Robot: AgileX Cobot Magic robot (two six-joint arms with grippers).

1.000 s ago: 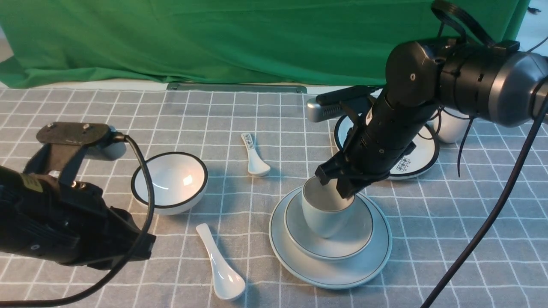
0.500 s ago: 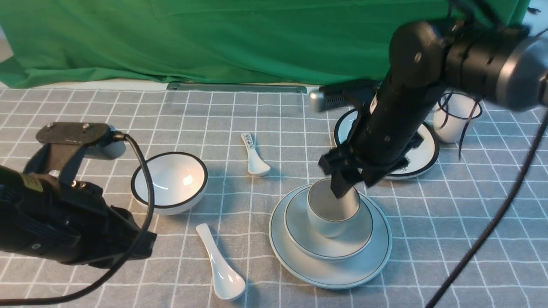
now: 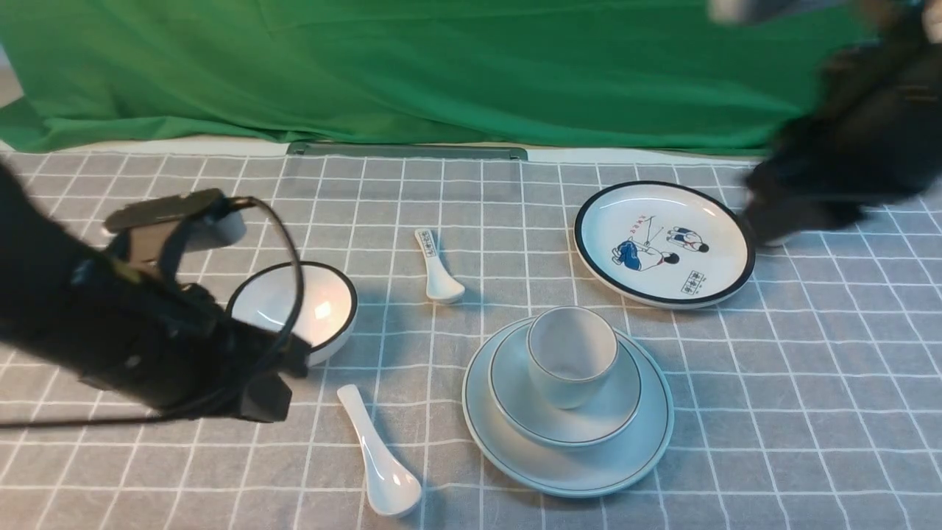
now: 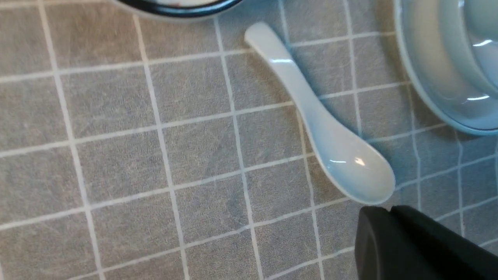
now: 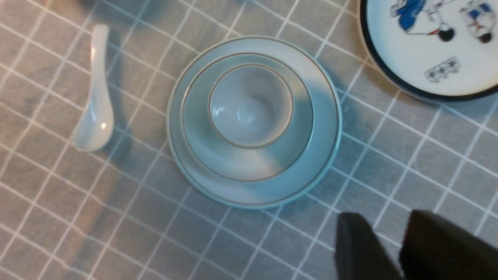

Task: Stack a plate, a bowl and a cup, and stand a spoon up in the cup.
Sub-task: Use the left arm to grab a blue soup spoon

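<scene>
The pale plate [image 3: 647,449] lies front centre with the shallow bowl [image 3: 589,427] on it. The plain cup [image 3: 570,361] stands upright in the bowl. The right wrist view looks down on the same plate [image 5: 319,163], bowl [image 5: 253,163] and cup [image 5: 251,105]. The plain white spoon [image 3: 379,456] lies flat on the cloth left of the stack, scoop toward me. My left gripper [image 3: 268,401] hangs just left of it, shut and empty; in the left wrist view its tip [image 4: 389,212] is close to the spoon's scoop [image 4: 350,171]. My right gripper [image 5: 383,225] is open, empty, high and away from the stack.
A black-rimmed bowl [image 3: 316,302] sits behind my left arm. A small printed spoon [image 3: 438,272] lies mid-table. The cartoon plate [image 3: 662,243] sits at the back right, beside my blurred right arm [image 3: 846,169]. Green cloth hangs behind the checked table.
My right gripper let go of the cup in the bowl and swung up and away to the back right. My left arm moved forward and right, toward the plain spoon.
</scene>
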